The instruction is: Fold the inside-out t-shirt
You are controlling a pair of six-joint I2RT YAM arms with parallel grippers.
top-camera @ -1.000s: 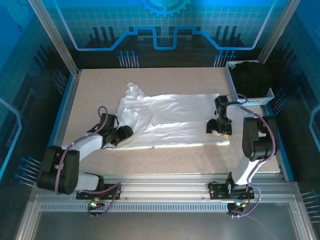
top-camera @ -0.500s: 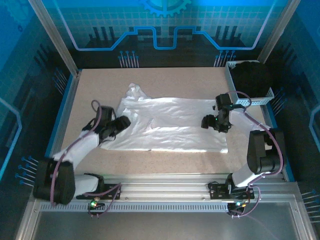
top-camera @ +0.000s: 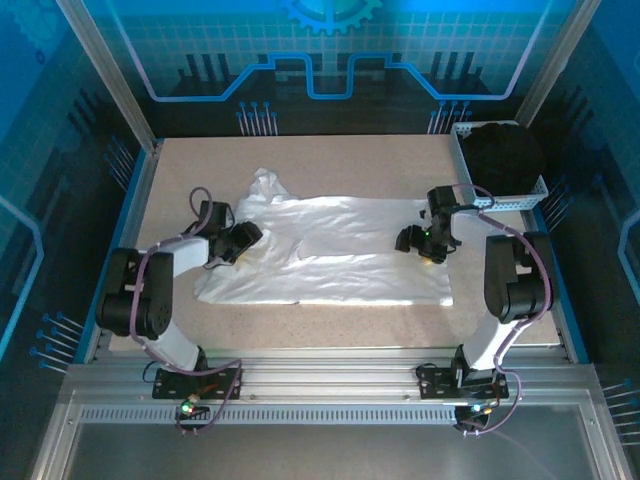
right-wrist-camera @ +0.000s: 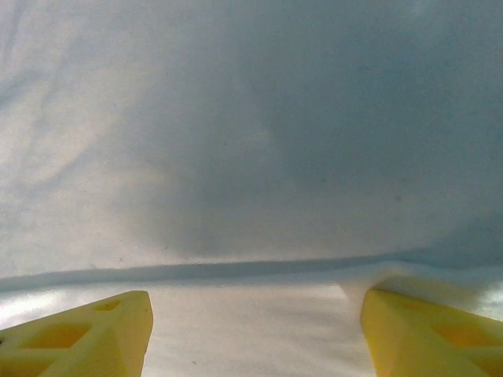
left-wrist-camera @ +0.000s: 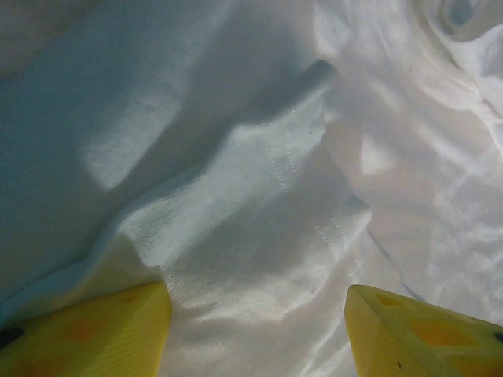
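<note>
Shirt place: the white t-shirt (top-camera: pixel 340 255) lies spread on the middle of the desk (top-camera: pixel 330 320), reaching from one of my pincers to the other.
Long axis: it runs left to right across the desk. The left far end is bunched and the right end is squarer.
Left pincer (top-camera: pixel 243 240): it sits on the shirt's left end with jaws apart. In the wrist view my yellow fingers (left-wrist-camera: pixel 86 330) flank a raised, stitched hem and grip nothing.
Right pincer (top-camera: pixel 418 243): it is low over the right end, jaws wide apart. A folded edge crosses the gap just ahead of the fingertips.
Nearer arm: each arm has its own end, so I judge neither is favoured.
What the move turns on: the cloth lies right under and ahead of both pincers, so I expect each only needs to close on its edge.
Around: a black garment (top-camera: pixel 503 152) sits in the far right corner bin (top-camera: pixel 505 203), apart from the shirt.
In the way: nothing lies on the shirt, though the bin's rail is close to my right arm.
</note>
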